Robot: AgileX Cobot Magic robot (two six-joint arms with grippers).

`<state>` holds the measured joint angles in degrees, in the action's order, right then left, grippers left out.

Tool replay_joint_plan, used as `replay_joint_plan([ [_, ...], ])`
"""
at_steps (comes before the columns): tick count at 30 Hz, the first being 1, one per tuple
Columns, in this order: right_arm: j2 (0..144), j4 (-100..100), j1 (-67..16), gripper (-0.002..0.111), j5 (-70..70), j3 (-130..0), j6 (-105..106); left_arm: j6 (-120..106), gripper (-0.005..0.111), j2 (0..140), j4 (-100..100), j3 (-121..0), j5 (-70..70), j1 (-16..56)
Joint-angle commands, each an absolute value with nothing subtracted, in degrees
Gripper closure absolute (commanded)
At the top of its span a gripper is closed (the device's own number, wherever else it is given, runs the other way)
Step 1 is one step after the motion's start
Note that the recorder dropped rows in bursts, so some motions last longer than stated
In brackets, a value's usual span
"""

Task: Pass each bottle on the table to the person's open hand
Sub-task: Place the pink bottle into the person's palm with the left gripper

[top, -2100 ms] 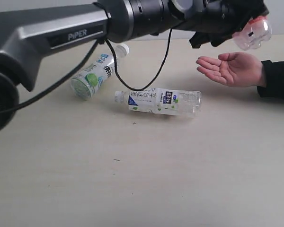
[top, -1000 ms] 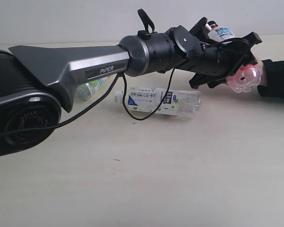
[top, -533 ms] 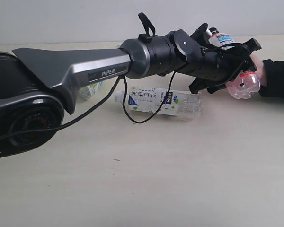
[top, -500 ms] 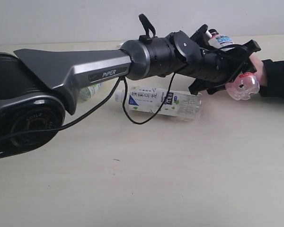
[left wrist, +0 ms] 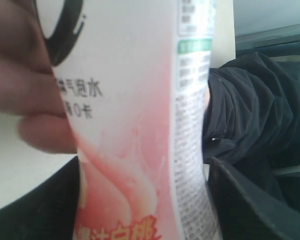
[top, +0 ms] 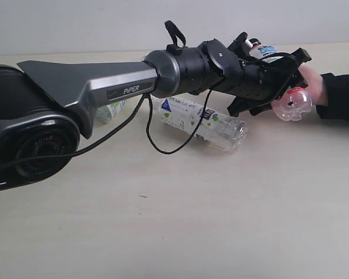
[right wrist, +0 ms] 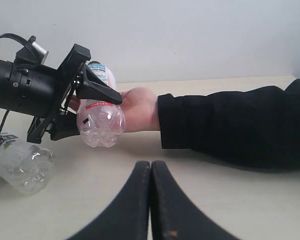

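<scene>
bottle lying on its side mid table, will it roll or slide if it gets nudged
Likely rolls: the bottle is round and lies on its side on the flat table. Probably light, since its clear body looks empty. The thin plastic may dent if squeezed hard.

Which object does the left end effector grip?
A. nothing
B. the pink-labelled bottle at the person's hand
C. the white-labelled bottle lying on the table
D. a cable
B: the left end effector clamps the pink-labelled bottle at the person's hand; the white-labelled bottle lies ungripped.
</scene>
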<state>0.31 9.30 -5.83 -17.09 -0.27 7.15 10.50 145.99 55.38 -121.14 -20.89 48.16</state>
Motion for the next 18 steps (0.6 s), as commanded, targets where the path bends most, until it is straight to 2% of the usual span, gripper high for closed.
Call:
replay_joint_plan([
  [1, 0.00, 9.47, -5.38, 0.108, -16.63, 0.00, 7.42, 10.26, 0.070, 146.02, 55.62, -121.43, -20.58, 47.29],
  [13, 0.00, 9.47, -5.38, 0.108, -16.63, 0.00, 7.42, 10.12, 0.066, 146.02, 55.71, -121.43, -18.74, 47.19],
  [18, 0.00, 9.47, -5.38, 0.108, -16.63, 0.00, 7.32, 8.59, 0.049, 146.02, 55.86, -121.43, -18.87, 47.09],
])
